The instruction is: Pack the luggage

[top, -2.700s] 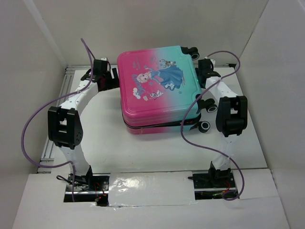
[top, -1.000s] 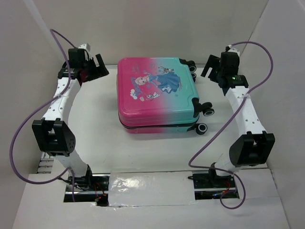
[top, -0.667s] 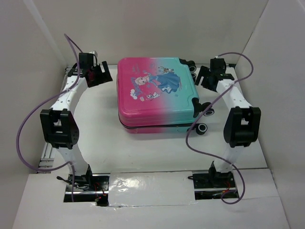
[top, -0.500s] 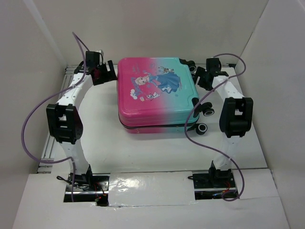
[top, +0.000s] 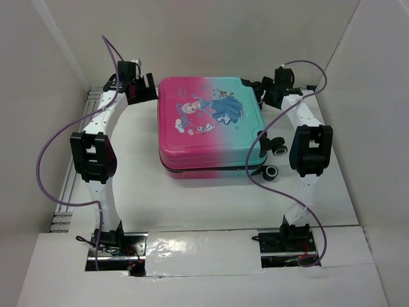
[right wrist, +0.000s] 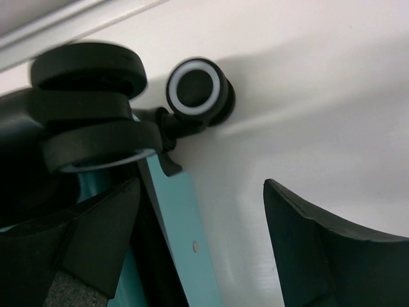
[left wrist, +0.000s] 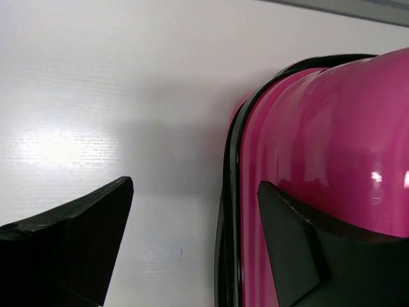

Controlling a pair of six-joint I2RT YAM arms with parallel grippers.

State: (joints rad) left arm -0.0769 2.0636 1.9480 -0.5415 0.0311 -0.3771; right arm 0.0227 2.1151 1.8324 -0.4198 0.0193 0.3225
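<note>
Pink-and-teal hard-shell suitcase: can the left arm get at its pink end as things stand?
Likely yes: the left claw stands open at a corner of the pink-and-teal hard-shell suitcase, one finger over the shell, the other over the white table, nothing blocking it.

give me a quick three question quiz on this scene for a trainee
1. True or false: the luggage lies shut with its printed shell facing up.
2. Which side of the luggage is the left pincer beside? A) pink B) teal C) neither
3. Fill in: the right pincer is open beside the luggage's far ____.
Key: 1 true; 2 A; 3 wheels
</note>
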